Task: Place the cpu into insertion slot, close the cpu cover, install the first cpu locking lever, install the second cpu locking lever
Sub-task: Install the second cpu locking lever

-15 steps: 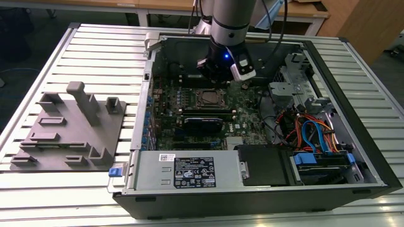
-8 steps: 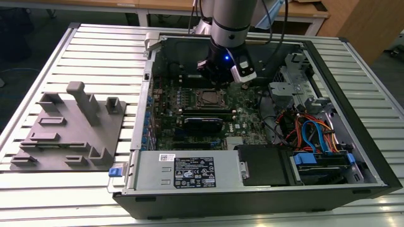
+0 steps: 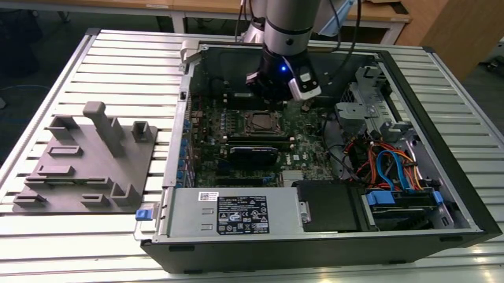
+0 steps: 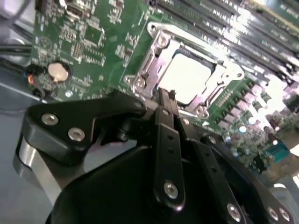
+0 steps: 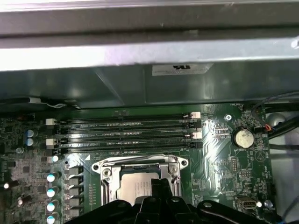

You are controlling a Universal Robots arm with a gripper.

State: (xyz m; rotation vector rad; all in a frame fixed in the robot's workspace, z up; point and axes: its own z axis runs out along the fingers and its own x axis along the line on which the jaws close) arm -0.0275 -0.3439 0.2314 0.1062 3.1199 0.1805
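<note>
Tool [image 4: 166, 95], fingers together, at one cpu cover [image 4: 156, 58] lowered over one cpu [image 4: 189, 77].

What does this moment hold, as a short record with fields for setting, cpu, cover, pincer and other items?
setting: open computer case on a slatted metal table
cpu: lying flat on the green motherboard, its metal top showing through the window of the cpu cover
cpu cover: down over the cpu
pincer: shut, tip by the cover's edge
beside the case: grey fixture tray, on the exterior view's left
near the cpu: memory slots, coin cell
</note>
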